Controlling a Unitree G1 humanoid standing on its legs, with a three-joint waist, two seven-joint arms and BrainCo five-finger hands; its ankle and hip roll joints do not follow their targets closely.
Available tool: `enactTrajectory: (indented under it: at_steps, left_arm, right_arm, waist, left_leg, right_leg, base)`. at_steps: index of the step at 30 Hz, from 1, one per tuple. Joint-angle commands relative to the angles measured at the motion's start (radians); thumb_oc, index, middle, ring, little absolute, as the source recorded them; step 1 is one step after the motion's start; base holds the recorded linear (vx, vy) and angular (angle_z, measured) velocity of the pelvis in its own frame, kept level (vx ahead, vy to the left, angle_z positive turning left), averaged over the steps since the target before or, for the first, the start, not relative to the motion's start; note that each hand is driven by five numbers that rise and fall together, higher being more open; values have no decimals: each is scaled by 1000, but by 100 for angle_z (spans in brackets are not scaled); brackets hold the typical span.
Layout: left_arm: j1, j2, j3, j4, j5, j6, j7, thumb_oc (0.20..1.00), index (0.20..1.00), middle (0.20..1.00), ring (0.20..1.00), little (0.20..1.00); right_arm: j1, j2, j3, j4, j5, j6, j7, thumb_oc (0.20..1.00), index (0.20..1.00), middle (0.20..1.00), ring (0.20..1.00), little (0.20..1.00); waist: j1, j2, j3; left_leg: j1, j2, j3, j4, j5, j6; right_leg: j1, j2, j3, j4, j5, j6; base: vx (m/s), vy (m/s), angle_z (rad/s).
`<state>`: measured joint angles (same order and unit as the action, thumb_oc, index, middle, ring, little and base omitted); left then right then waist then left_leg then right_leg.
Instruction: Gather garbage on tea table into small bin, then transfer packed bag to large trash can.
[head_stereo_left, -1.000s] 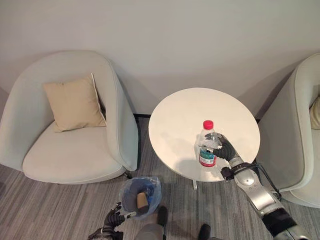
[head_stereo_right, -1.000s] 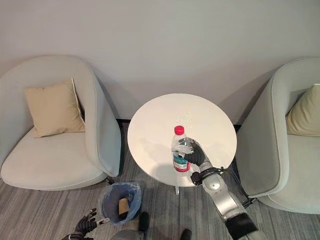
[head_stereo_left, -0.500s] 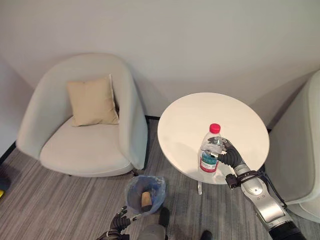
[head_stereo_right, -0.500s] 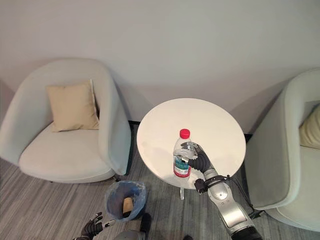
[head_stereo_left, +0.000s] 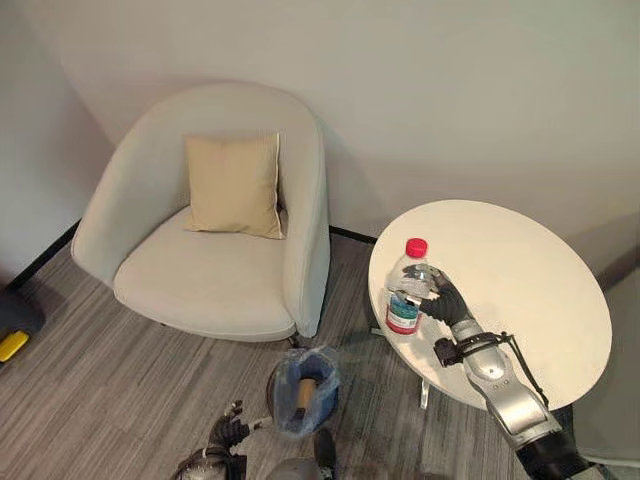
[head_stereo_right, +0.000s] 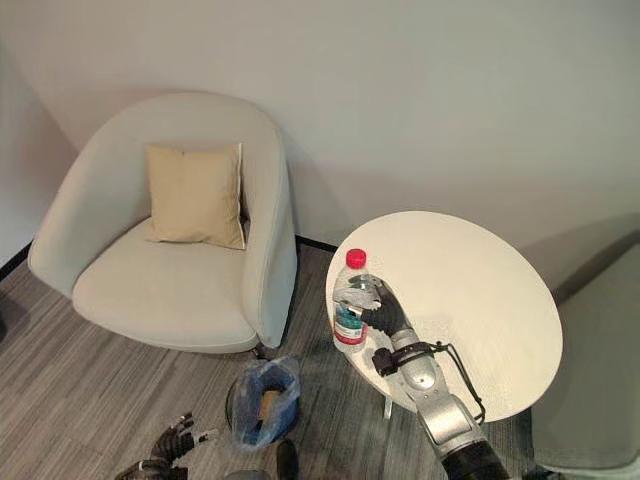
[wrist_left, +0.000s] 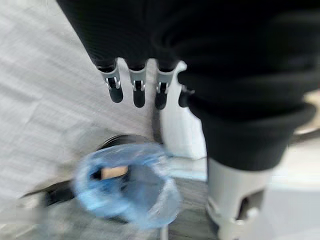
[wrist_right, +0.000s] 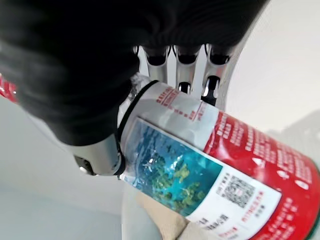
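Nearest, on grey striped carpet (head_stereo_left: 120, 380): left hand (head_stereo_left: 226, 434) low, fingers straight and relaxed, just beside small bin (head_stereo_left: 303, 388) lined with blue bag (wrist_left: 125, 185), brown scrap inside. Farther: right hand (head_stereo_left: 441, 298) curled round upright clear bottle (head_stereo_left: 406, 288), red cap, at near left edge of round white desk (head_stereo_left: 520, 290). Beyond: pale armchair (head_stereo_left: 215, 240) with tan cushion (head_stereo_left: 234, 185), backed against plain wall (head_stereo_left: 420, 90).
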<state>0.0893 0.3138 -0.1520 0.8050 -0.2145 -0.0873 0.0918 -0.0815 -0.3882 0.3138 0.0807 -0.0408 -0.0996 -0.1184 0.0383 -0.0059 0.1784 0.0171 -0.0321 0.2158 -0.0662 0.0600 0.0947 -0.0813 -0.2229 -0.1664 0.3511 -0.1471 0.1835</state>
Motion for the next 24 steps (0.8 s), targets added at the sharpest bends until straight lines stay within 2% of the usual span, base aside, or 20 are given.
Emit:
enactTrajectory:
  at_steps: [1, 2, 5, 9, 11, 13, 14, 15, 17, 18, 19, 20, 24]
  left_arm:
    - [2, -12, 3, -16, 33, -29, 7, 1000, 1000, 1000, 1000, 1000]
    - [-5, -14, -4, -14, 37, -29, 4, 1000, 1000, 1000, 1000, 1000]
    - [-11, -12, -14, -16, 42, -29, 0, 1000, 1000, 1000, 1000, 1000]
    - [-9, -14, -18, -11, 52, -30, -6, 1000, 1000, 1000, 1000, 1000]
    - [12, -17, -11, -5, 51, -25, -9, 1000, 1000, 1000, 1000, 1000]
    - [19, -17, -10, -4, 50, -25, -9, 1000, 1000, 1000, 1000, 1000]
    - [18, -16, -10, -7, 49, -23, -8, 1000, 1000, 1000, 1000, 1000]
    - [16, -17, -11, -18, 44, -25, -4, 1000, 1000, 1000, 1000, 1000]
    - [5, -22, -18, -28, 42, -23, -2, 1000, 1000, 1000, 1000, 1000]
    - [2, -24, -22, -33, 42, -22, -1, 1000, 1000, 1000, 1000, 1000]
    - [2, -24, -21, -33, 42, -22, -1, 1000, 1000, 1000, 1000, 1000]
    - [6, -23, -23, -40, 50, -20, -5, 1000, 1000, 1000, 1000, 1000]
    - [8, -27, -21, -21, 67, -16, -4, 1000, 1000, 1000, 1000, 1000]
  right_arm:
    - [-58, -35, -37, -61, -9, -58, -10, 200, 200, 200, 200, 200]
    - [-50, -45, -36, -58, -16, -57, -9, 200, 200, 200, 200, 200]
    - [-37, -56, -33, -60, -21, -57, -4, 200, 200, 200, 200, 200]
    - [-26, -71, -32, -55, -25, -61, 2, 200, 200, 200, 200, 200]
    - [-25, -89, -21, -48, -35, -57, 13, 200, 200, 200, 200, 200]
    - [-25, -101, -14, -51, -36, -56, 17, 200, 200, 200, 200, 200]
    - [-25, -108, -11, -53, -36, -59, 19, 200, 200, 200, 200, 200]
    - [-26, -122, -14, -53, -34, -60, 16, 200, 200, 200, 200, 200]
    - [-35, -135, -12, -44, -34, -60, 7, 200, 200, 200, 200, 200]
    - [-40, -142, -11, -34, -39, -57, -1, 200, 200, 200, 200, 200]
    - [-40, -142, -11, -34, -39, -57, -1, 200, 200, 200, 200, 200]
    - [-45, -144, -4, -18, -43, -50, -3, 200, 200, 200, 200, 200]
    - [-34, -129, -4, 13, -47, -39, -5, 200, 200, 200, 200, 200]
  waist:
    - [-7, 7, 0]
    - [-17, 3, 9]
    - [-20, -4, 17]
    - [-19, -8, 14]
    - [-7, -5, 1]
    - [-3, -3, 2]
    - [-2, -3, 7]
    - [1, -5, 29]
    - [-5, -3, 47]
    - [-11, -2, 55]
    - [-11, -2, 55]
    - [-15, -3, 56]
    - [-25, -3, 52]
  left_leg:
    - [-4, 9, -88, 74, -126, -71]
    - [-3, -5, -124, 77, -128, -68]
    - [-8, -19, -161, 81, -126, -70]
    - [-18, -31, -206, 85, -121, -80]
    - [-19, -28, -229, 67, -106, -100]
    - [-29, -29, -248, 74, -99, -108]
    - [-43, -32, -257, 91, -97, -116]
    - [-88, -40, -258, 142, -91, -139]
    - [-139, -29, -211, 192, -89, -154]
    - [-153, -6, -163, 207, -88, -155]
    - [-154, -6, -163, 208, -89, -155]
    - [-144, 25, -122, 217, -107, -150]
    - [-103, 59, -115, 197, -119, -149]
  right_leg:
    - [23, 127, 34, -187, 33, -62]
    - [5, 162, 92, -211, 49, -69]
    - [0, 179, 118, -226, 57, -79]
    - [28, 179, 105, -257, 57, -91]
    - [66, 177, 61, -310, 58, -99]
    - [78, 180, 45, -339, 60, -103]
    - [86, 180, 36, -352, 58, -107]
    - [94, 175, 17, -370, 57, -110]
    - [104, 160, -17, -390, 59, -111]
    - [108, 150, -32, -395, 62, -112]
    - [108, 150, -32, -395, 62, -112]
    - [110, 138, -48, -401, 71, -112]
    - [107, 128, -72, -403, 76, -105]
  base:
    - [75, 2, 31]
    - [55, -4, 53]
    - [13, -34, 74]
    - [12, -84, 76]
    - [29, -153, 67]
    - [-8, -122, 48]
    - [-102, -141, 46]
    - [-157, -132, 67]
    - [-159, -58, 148]
    - [-86, -6, 126]
    - [-74, 30, 58]
    - [-18, 43, 17]
    - [15, 66, 18]
